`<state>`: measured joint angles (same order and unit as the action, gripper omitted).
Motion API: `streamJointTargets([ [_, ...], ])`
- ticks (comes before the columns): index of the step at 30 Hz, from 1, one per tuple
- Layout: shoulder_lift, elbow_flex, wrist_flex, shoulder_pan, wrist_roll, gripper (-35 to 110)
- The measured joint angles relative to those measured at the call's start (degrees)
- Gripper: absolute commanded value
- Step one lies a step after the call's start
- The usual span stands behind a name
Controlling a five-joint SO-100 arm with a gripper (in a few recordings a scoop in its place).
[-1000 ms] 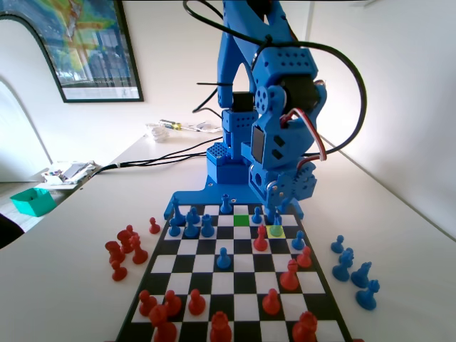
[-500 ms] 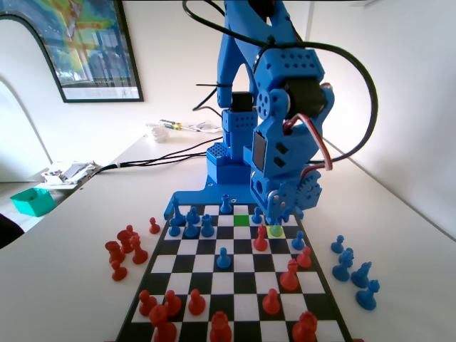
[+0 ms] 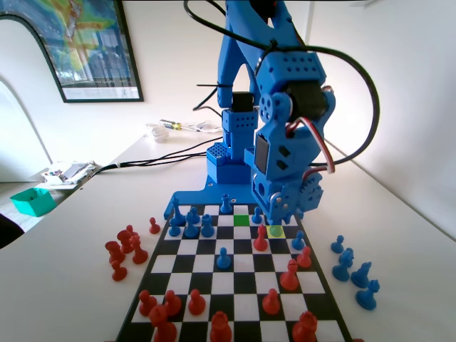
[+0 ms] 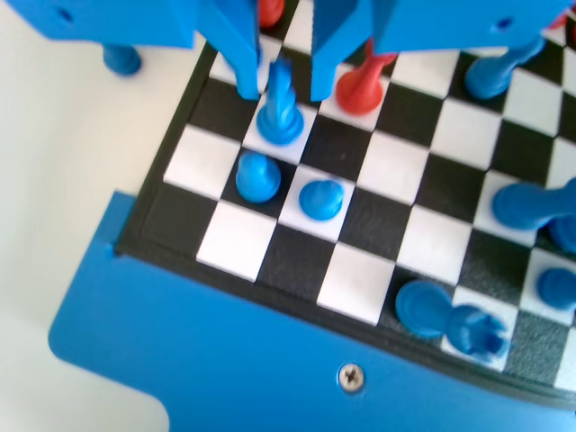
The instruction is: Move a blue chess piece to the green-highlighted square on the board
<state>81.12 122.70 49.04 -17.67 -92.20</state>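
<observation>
Open fingers straddling blue chess piece, piece's top blurred

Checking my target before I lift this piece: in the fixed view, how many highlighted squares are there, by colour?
green-highlighted square: 1
yellow-highlighted square: 1
Total: 2

a home or office desk setup: white table, framed poster on white wall, loose cables
</observation>
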Motion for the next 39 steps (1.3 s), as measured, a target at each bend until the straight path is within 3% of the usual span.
streamJointTargets([
  [10, -0.1, 0.6, 0.0, -0.4, -0.6, 11],
  [20, -0.1, 0.6, 0.0, -0.9, 0.0, 1],
  [39, 0.0, -0.4, 3.8, -0.7, -1.6, 1],
])
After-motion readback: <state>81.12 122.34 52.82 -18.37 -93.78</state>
